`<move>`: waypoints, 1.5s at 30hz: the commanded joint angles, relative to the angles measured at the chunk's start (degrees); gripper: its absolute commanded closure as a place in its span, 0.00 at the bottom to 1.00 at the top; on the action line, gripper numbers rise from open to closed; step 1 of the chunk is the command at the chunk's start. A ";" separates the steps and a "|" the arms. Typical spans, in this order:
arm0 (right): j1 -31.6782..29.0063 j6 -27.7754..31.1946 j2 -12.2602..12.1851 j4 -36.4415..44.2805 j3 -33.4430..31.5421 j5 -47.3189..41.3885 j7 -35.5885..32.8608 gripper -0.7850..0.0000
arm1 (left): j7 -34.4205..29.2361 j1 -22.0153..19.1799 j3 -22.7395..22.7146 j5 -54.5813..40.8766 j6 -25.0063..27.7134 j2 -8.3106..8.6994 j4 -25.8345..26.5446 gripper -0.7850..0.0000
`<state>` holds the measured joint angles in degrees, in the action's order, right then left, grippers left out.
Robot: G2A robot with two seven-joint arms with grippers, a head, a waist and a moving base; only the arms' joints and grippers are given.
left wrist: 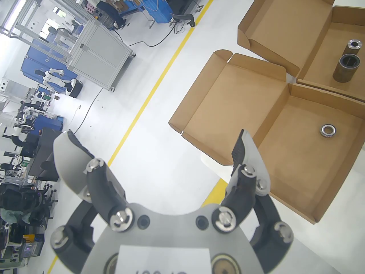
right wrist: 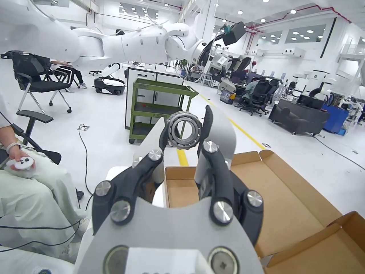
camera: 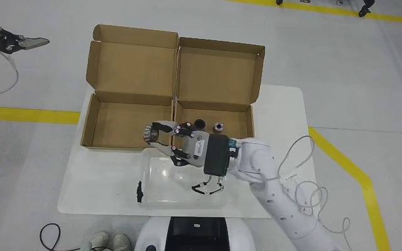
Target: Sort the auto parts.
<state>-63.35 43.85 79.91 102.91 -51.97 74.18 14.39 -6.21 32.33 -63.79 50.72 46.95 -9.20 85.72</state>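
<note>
My right gripper [camera: 151,133] [right wrist: 184,132] is shut on a steel bearing ring [camera: 149,132] [right wrist: 182,143], held upright above the left cardboard box [camera: 116,125] [right wrist: 285,201] near its front right corner. Another bearing ring [left wrist: 328,130] lies flat on the floor of that box [left wrist: 299,166]. The right cardboard box [camera: 235,122] [left wrist: 322,49] holds two dark upright cylinders [camera: 200,123] [left wrist: 346,68], the smaller one [camera: 218,126] [left wrist: 354,47] beside the larger. My left gripper [camera: 28,42] [left wrist: 155,143] hangs open and empty over the floor, far off the table's left side.
Both boxes have their lids folded back at the far side of the white table [camera: 282,125]. A clear plastic container [camera: 182,182] stands at the table's front under the right arm, with a small black piece [camera: 139,191] at its left. Yellow floor lines run around the table.
</note>
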 commanded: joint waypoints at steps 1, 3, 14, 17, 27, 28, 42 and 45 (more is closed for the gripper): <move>-0.11 -0.13 -0.05 0.04 -0.04 0.27 0.39 1.00 | 0.00 0.00 0.00 0.00 0.00 0.00 0.00 0.00; -0.12 -0.39 -0.09 -0.22 0.00 0.91 0.49 1.00 | 0.00 0.00 0.00 0.00 0.00 0.00 0.00 0.00; 0.62 -8.14 0.65 -5.80 4.10 4.59 -8.52 1.00 | 0.00 0.00 0.00 0.00 0.00 0.00 0.00 0.00; 1.30 -10.99 1.28 -8.50 6.35 5.08 -10.94 1.00 | 0.00 0.00 0.00 0.00 0.00 0.00 0.00 0.00; 9.02 -17.10 5.24 -23.70 14.07 1.86 -15.45 1.00 | 0.00 0.00 0.00 0.00 0.00 0.00 0.00 0.00; 10.27 -18.10 5.74 -25.65 14.82 2.28 -16.90 1.00 | 0.00 0.00 0.00 0.00 0.00 0.00 0.00 0.00; 23.64 -23.08 14.59 -46.33 22.52 -5.43 -22.81 1.00 | 0.00 0.00 0.00 0.00 0.00 0.00 0.00 0.00; 25.88 -23.27 16.58 -49.98 23.90 -6.59 -24.12 1.00 | 0.00 0.00 0.00 0.00 0.00 0.00 0.00 0.00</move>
<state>-38.17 20.64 95.89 54.13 -28.48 67.82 -9.34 -6.21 32.33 -63.79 50.72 46.95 -9.20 85.72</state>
